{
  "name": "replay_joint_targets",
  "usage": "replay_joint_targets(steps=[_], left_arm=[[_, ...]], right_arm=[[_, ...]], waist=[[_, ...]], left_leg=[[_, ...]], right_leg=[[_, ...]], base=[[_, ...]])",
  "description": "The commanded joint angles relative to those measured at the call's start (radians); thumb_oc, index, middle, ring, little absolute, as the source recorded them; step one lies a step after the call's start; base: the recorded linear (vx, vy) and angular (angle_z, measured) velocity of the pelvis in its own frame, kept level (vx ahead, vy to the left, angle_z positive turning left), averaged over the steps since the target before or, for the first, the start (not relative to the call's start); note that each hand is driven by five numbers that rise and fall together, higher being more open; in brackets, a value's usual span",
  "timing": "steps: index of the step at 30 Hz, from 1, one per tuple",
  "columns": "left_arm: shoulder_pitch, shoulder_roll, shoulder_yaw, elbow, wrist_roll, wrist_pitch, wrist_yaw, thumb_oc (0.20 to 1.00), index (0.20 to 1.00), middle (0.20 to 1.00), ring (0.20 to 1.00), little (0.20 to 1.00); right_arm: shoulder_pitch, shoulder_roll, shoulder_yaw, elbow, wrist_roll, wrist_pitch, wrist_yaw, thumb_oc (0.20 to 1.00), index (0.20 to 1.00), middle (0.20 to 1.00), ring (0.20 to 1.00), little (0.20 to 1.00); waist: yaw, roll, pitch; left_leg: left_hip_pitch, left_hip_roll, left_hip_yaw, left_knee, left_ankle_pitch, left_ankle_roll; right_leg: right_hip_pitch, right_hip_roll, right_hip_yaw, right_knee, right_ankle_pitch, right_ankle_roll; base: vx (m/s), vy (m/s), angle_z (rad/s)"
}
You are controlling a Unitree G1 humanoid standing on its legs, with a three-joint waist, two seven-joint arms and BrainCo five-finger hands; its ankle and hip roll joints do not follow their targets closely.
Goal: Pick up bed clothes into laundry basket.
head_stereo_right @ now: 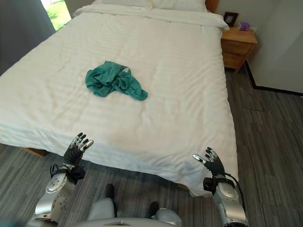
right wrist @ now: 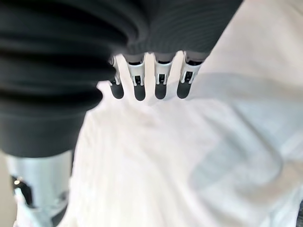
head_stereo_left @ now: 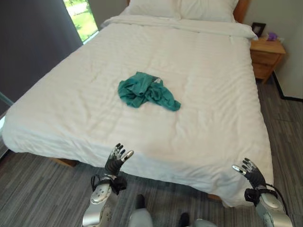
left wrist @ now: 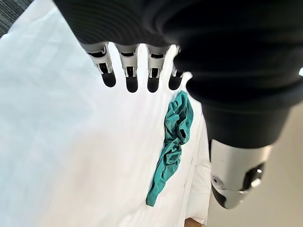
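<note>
Your left hand (head_stereo_left: 116,160) and right hand (head_stereo_left: 249,172) hover relaxed and empty at the foot edge of the bed (head_stereo_left: 222,118); the teal garment (head_stereo_left: 147,91) lies crumpled mid-bed, well apart. Reaching that far, you risk pinching the white duvet along with it

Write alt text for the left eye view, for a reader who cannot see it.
A crumpled teal garment lies near the middle of a white-covered bed, untouched. At the foot of the bed, the left hand and right hand are raised with fingers open, holding nothing. A wooden nightstand stands beside the head of the bed on the robot's right.
</note>
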Motion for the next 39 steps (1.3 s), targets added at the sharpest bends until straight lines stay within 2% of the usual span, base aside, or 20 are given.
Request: replay_joint_targets(steps=[1, 5, 6, 10, 11, 12, 16, 17, 18, 19, 20, 21, 22, 25, 27, 30, 39], left_arm=[[-0.058, 0.016, 0.046, -0.034, -0.034, -0.060, 0.022, 1.000, 1.000, 1.000, 1.000, 1.000], [-0.069, 0.019, 0.040, -0.036, -0.029, -0.066, 0.023, 1.000, 1.000, 1.000, 1.000, 1.000], [-0.073, 0.027, 0.046, -0.038, -0.020, -0.070, 0.033, 1.000, 1.000, 1.000, 1.000, 1.000], [-0.073, 0.027, 0.046, -0.038, -0.020, -0.070, 0.033, 1.000, 1.000, 1.000, 1.000, 1.000], [-0.090, 0.166, 0.164, -0.059, 0.134, -0.091, 0.076, 1.000, 1.000, 1.000, 1.000, 1.000], [-0.114, 0.242, 0.202, -0.069, 0.175, -0.092, 0.078, 1.000, 1.000, 1.000, 1.000, 1.000], [-0.114, 0.243, 0.202, -0.069, 0.175, -0.092, 0.078, 1.000, 1.000, 1.000, 1.000, 1.000], [-0.414, 0.711, 0.167, 0.213, 0.284, -0.092, 0.064, 1.000, 1.000, 1.000, 1.000, 1.000], [-0.435, 0.717, 0.151, 0.225, 0.282, -0.097, 0.065, 1.000, 1.000, 1.000, 1.000, 1.000], [-0.564, 0.844, 0.057, 0.295, 0.359, -0.080, 0.054, 1.000, 1.000, 1.000, 1.000, 1.000], [-0.629, 0.892, 0.010, 0.337, 0.406, -0.076, 0.069, 1.000, 1.000, 1.000, 1.000, 1.000], [-0.646, 0.893, -0.007, 0.344, 0.405, -0.077, 0.070, 1.000, 1.000, 1.000, 1.000, 1.000], [-0.797, 0.939, -0.121, 0.433, 0.425, -0.067, 0.070, 1.000, 1.000, 1.000, 1.000, 1.000], [-0.930, 0.939, -0.219, 0.527, 0.399, -0.061, 0.063, 1.000, 1.000, 1.000, 1.000, 1.000], [-1.080, 0.947, -0.313, 0.646, 0.407, -0.046, 0.068, 1.000, 1.000, 1.000, 1.000, 1.000], [-1.244, 0.956, -0.434, 0.723, 0.444, -0.037, 0.078, 1.000, 1.000, 1.000, 1.000, 1.000], [-1.487, 0.945, -0.627, 0.848, 0.495, -0.015, 0.060, 1.000, 1.000, 1.000, 1.000, 1.000]], right_arm=[[-0.030, -0.046, -0.024, -0.063, -0.003, -0.051, 0.001, 1.000, 1.000, 1.000, 1.000, 1.000], [-0.018, -0.031, -0.032, -0.064, -0.010, -0.050, 0.006, 1.000, 1.000, 1.000, 1.000, 1.000], [-0.026, -0.029, -0.029, -0.059, -0.022, -0.052, 0.001, 1.000, 1.000, 1.000, 1.000, 1.000], [-0.026, -0.029, -0.029, -0.059, -0.022, -0.052, 0.001, 1.000, 1.000, 1.000, 1.000, 1.000], [-0.064, 0.016, 0.001, -0.041, -0.010, -0.049, 0.022, 1.000, 1.000, 1.000, 1.000, 1.000], [-0.090, 0.021, 0.021, -0.037, -0.010, -0.048, 0.033, 1.000, 1.000, 1.000, 1.000, 1.000], [-0.090, 0.021, 0.021, -0.037, -0.010, -0.048, 0.033, 1.000, 1.000, 1.000, 1.000, 1.000], [-0.125, -0.046, 0.124, -0.040, 0.021, -0.043, 0.116, 1.000, 1.000, 1.000, 1.000, 1.000], [-0.128, -0.040, 0.118, -0.039, 0.021, -0.044, 0.116, 1.000, 1.000, 1.000, 1.000, 1.000], [-0.120, -0.062, 0.118, -0.037, 0.041, -0.049, 0.118, 1.000, 1.000, 1.000, 1.000, 1.000], [-0.108, -0.069, 0.113, -0.040, 0.057, -0.055, 0.120, 1.000, 1.000, 1.000, 1.000, 1.000], [-0.107, -0.066, 0.109, -0.040, 0.057, -0.055, 0.120, 1.000, 1.000, 1.000, 1.000, 1.000], [-0.104, -0.082, 0.117, -0.046, 0.087, -0.068, 0.112, 1.000, 1.000, 1.000, 1.000, 1.000], [-0.100, -0.079, 0.112, -0.047, 0.106, -0.069, 0.105, 1.000, 1.000, 1.000, 1.000, 1.000], [-0.103, -0.086, 0.130, -0.054, 0.118, -0.070, 0.104, 1.000, 1.000, 1.000, 1.000, 1.000], [-0.111, -0.084, 0.151, -0.056, 0.131, -0.075, 0.100, 1.000, 1.000, 1.000, 1.000, 1.000], [-0.130, -0.077, 0.178, -0.065, 0.148, -0.077, 0.096, 1.000, 1.000, 1.000, 1.000, 1.000]], waist=[[0.017, -0.004, 0.017], [0.011, 0.010, 0.001], [0.012, 0.012, -0.001], [0.014, 0.012, -0.001], [0.016, 0.034, -0.009], [0.044, 0.028, -0.003], [0.045, 0.028, -0.004], [0.004, 0.016, 0.001], [0.010, 0.010, 0.003], [-0.011, 0.002, -0.001], [-0.018, -0.006, -0.011], [-0.014, -0.009, -0.012], [-0.039, -0.017, -0.014], [-0.042, -0.034, -0.015], [-0.057, -0.049, -0.014], [-0.059, -0.068, -0.004], [-0.057, -0.118, 0.016]], left_leg=[[0.018, -0.015, -0.168, -0.051, -0.022, -0.060], [0.058, -0.022, -0.141, -0.109, -0.026, -0.050], [0.077, -0.030, -0.128, -0.128, -0.031, -0.040], [0.079, -0.030, -0.125, -0.130, -0.031, -0.039], [0.154, -0.040, 0.002, -0.199, -0.054, -0.010], [0.165, -0.038, 0.059, -0.199, -0.057, -0.008], [0.164, -0.039, 0.061, -0.199, -0.057, -0.007], [0.190, -0.036, 0.126, -0.199, -0.069, -0.021], [0.185, -0.038, 0.125, -0.199, -0.063, -0.020], [0.187, -0.034, 0.116, -0.199, -0.066, -0.025], [0.185, -0.032, 0.115, -0.199, -0.067, -0.026], [0.180, -0.034, 0.113, -0.199, -0.063, -0.025], [0.181, -0.028, 0.105, -0.199, -0.061, -0.028], [0.166, -0.027, 0.102, -0.199, -0.055, -0.027], [0.156, -0.023, 0.108, -0.199, -0.059, -0.028], [0.139, -0.018, 0.112, -0.199, -0.056, -0.028], [0.089, -0.001, 0.129, -0.199, -0.046, -0.029]], right_leg=[[0.040, -0.118, 0.066, -0.025, -0.001, 0.080], [0.032, -0.139, 0.072, -0.030, 0.014, 0.100], [0.021, -0.152, 0.078, -0.023, 0.026, 0.114], [0.021, -0.152, 0.081, -0.023, 0.025, 0.114], [-0.046, -0.209, 0.043, 0.034, 0.109, 0.179], [-0.086, -0.235, 0.013, 0.068, 0.144, 0.189], [-0.088, -0.235, 0.014, 0.068, 0.144, 0.189], [-0.087, -0.222, -0.036, 0.016, 0.165, 0.195], [-0.089, -0.224, -0.037, 0.012, 0.170, 0.194], [-0.070, -0.208, -0.032, -0.021, 0.160, 0.195], [-0.059, -0.203, -0.037, -0.043, 0.156, 0.197], [-0.062, -0.205, -0.039, -0.046, 0.160, 0.197], [-0.047, -0.193, -0.038, -0.065, 0.153, 0.199], [-0.055, -0.193, -0.044, -0.075, 0.157, 0.199], [-0.060, -0.189, -0.043, -0.088, 0.164, 0.205], [-0.079, -0.181, -0.032, -0.095, 0.170, 0.209], [-0.135, -0.165, -0.015, -0.102, 0.185, 0.221]], base=[[0.55, 0.529, 0.09], [0.15, 0.275, -1.17], [0.03, 0.120, -0.23], [0.02, 0.146, -0.31], [0.00, 0.553, 0.00], [0.00, 0.553, -0.20], [-0.01, 0.066, -1.44], [0.00, 0.177, -0.02], [0.06, 0.168, -0.08], [0.07, -0.022, 0.09], [0.08, -0.023, 0.04], [0.07, -0.030, 0.15], [0.03, -0.015, -0.02], [0.03, -0.013, 0.10], [0.06, -0.007, -0.10], [0.01, 0.001, -0.08], [0.00, -0.003, -0.11]])
